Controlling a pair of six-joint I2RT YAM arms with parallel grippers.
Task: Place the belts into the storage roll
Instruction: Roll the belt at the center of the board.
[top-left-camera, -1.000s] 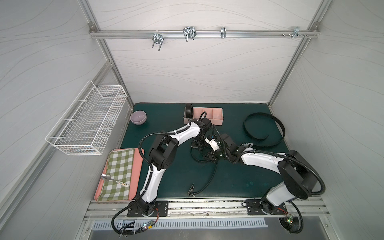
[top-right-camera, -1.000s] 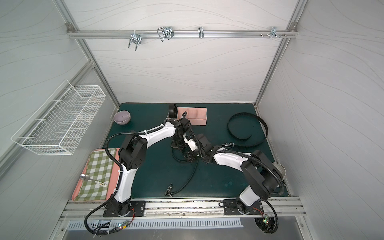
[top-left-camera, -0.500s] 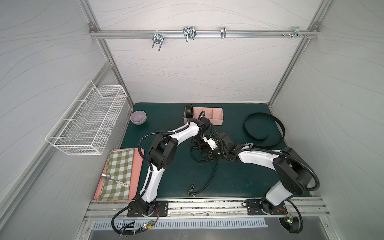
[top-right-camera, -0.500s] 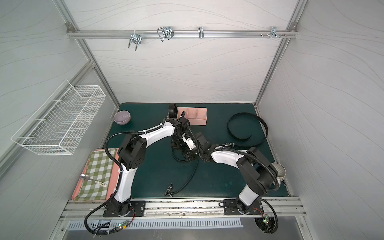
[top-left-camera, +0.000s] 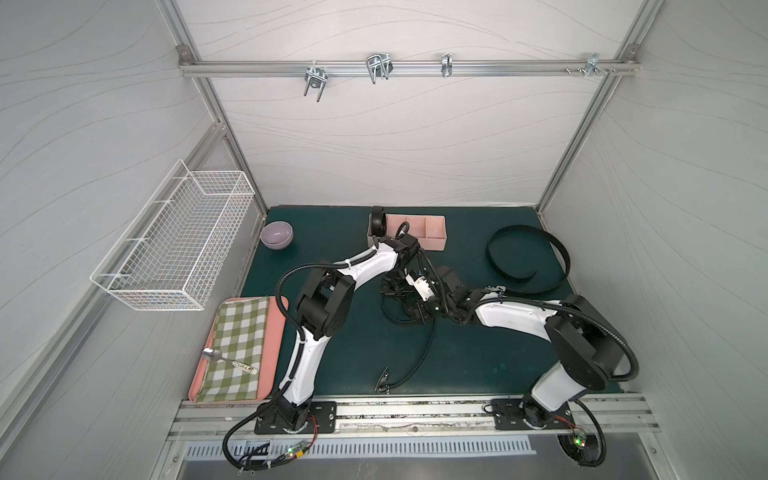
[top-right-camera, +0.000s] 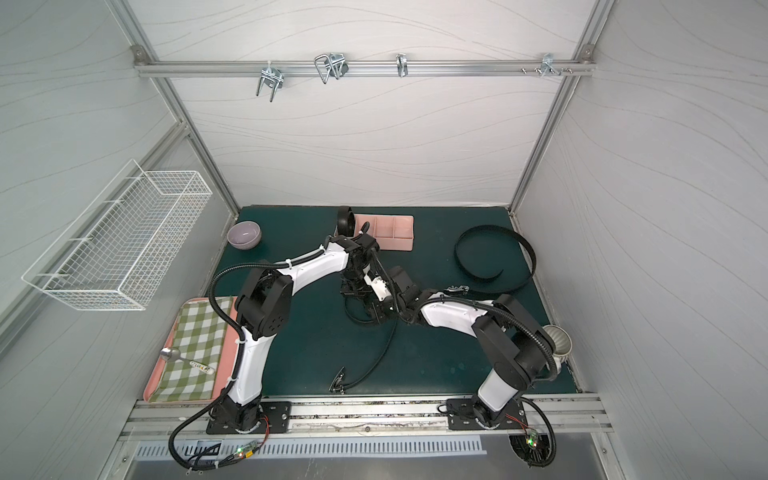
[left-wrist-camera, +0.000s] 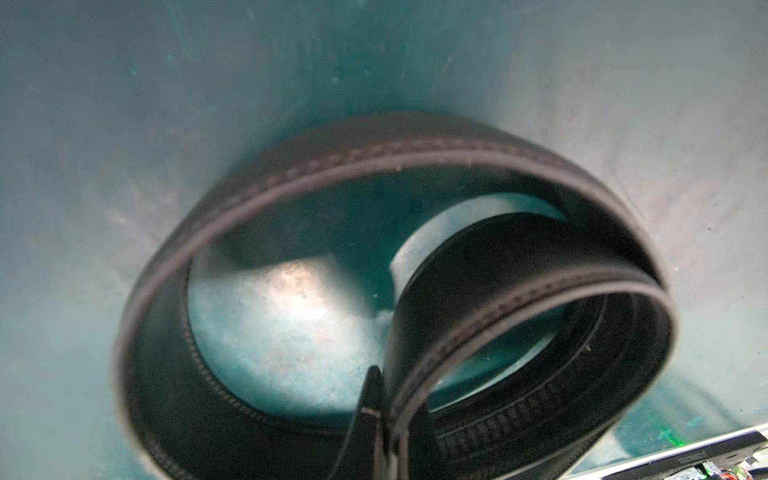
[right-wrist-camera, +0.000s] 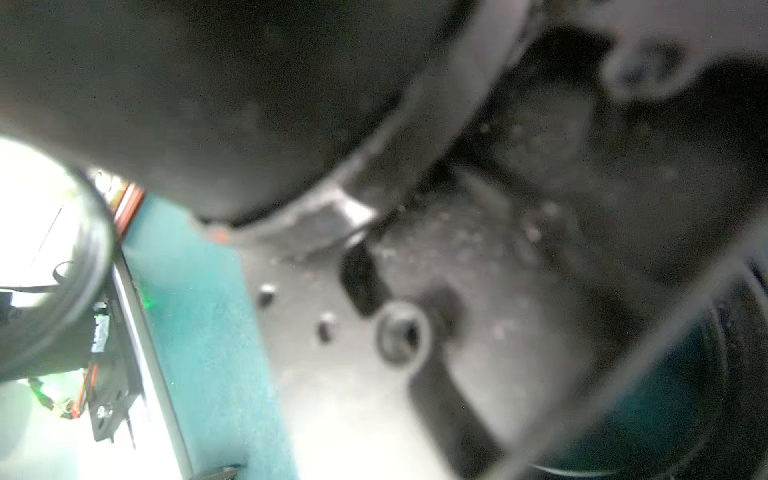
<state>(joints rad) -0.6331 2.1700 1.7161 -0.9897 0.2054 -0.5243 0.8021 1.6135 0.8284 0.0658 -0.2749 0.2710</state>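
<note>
Left gripper (top-left-camera: 394, 291), centre of frame: jaws closed, pinching inner turn of half-coiled belt (left-wrist-camera: 332, 174) on green mat (top-left-camera: 457, 353). Buckle end (top-left-camera: 384, 380) trails toward lower centre. Right gripper (top-left-camera: 420, 309) just beside it, jaws closed, likely on same coil, but wrist view too blurred to confirm. Storage roll (top-left-camera: 428, 232) upper centre, coiled belt (top-left-camera: 378, 222) standing in left-end compartment. Loose belt (top-left-camera: 525, 257) upper right, well apart.
</note>
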